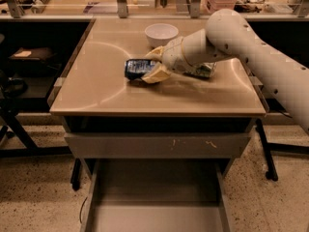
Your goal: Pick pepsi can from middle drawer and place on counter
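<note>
The pepsi can (pixel 136 68), dark blue with light markings, lies on its side on the beige counter (pixel 106 88), left of centre. My gripper (pixel 153 65) reaches in from the right and its cream fingers (pixel 155 74) sit on either side of the can's right end, closed around it. The can looks to be resting on the counter top. Below, the middle drawer (pixel 154 197) is pulled open, and its grey floor shows nothing inside.
A white bowl (pixel 161 34) stands on the counter just behind the gripper. A shiny green item (pixel 203 71) lies under my arm to the right. The closed drawer front (pixel 159 145) with orange scuffs sits above the open drawer. Dark shelving stands at the left.
</note>
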